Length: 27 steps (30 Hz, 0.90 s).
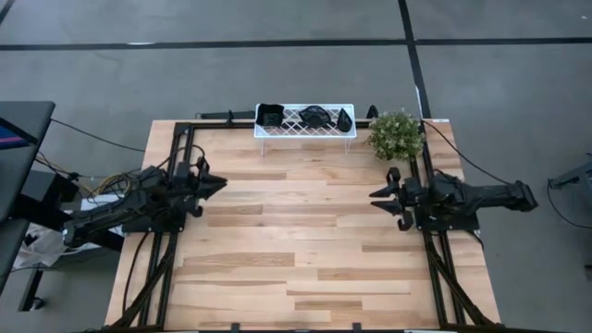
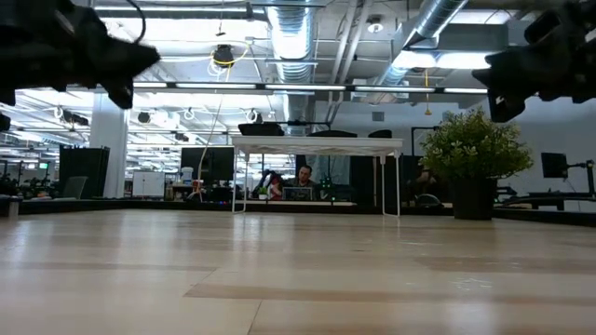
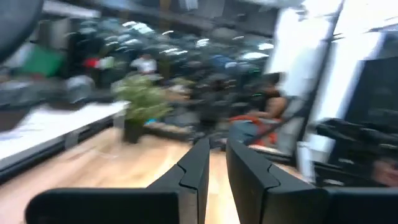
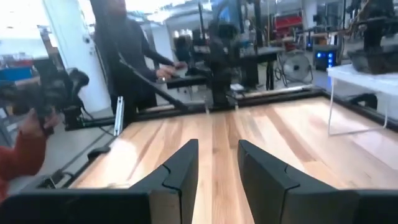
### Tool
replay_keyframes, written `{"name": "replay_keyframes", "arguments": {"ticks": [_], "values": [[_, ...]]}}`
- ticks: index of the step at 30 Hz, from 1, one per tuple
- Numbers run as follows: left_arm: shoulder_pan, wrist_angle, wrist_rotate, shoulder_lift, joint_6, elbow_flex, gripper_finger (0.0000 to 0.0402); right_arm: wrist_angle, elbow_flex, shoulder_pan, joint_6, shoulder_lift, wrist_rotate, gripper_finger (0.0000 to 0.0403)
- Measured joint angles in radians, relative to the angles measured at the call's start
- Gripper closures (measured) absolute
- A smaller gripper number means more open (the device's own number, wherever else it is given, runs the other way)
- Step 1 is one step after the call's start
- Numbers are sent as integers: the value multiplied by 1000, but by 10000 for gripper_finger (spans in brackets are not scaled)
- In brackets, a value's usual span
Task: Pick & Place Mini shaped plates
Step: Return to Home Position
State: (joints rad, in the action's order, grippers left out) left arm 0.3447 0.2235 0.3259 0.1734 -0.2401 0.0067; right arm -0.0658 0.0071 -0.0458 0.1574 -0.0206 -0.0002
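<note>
Three small glossy black plates (image 1: 269, 116) (image 1: 314, 117) (image 1: 344, 118) lie in a row on top of the white lattice rack (image 1: 305, 130) at the table's far edge. My left gripper (image 1: 220, 183) hovers at the table's left edge, pointing level toward the right. Its fingers (image 3: 199, 163) stand a little apart with nothing between them. My right gripper (image 1: 377, 195) hovers at the right edge, pointing level toward the left. It is open too, and its fingers (image 4: 183, 163) hold nothing. Both grippers stand well clear of the rack and the plates.
A green potted plant (image 1: 396, 135) stands just right of the rack, near my right arm. The light wooden table top (image 1: 296, 240) lies bare between the grippers, inside a black frame (image 1: 180, 139). A person's red sleeve (image 4: 22, 158) shows beyond the table's near side.
</note>
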Motion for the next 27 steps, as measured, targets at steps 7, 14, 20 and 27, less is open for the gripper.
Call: {"name": "replay_keyframes", "arguments": {"ticks": [7,14,20,27], "values": [[0,-13,-104,10,19,-1,344,12,0,2,-2,8,-2,294],[0,-14,-105,10,23,-1,344,19,0,2,0,9,-2,294],[0,-12,-105,10,23,-1,344,5,-1,2,1,8,-1,294],[0,-5,-105,11,23,-1,344,6,-1,1,1,8,0,294]]}}
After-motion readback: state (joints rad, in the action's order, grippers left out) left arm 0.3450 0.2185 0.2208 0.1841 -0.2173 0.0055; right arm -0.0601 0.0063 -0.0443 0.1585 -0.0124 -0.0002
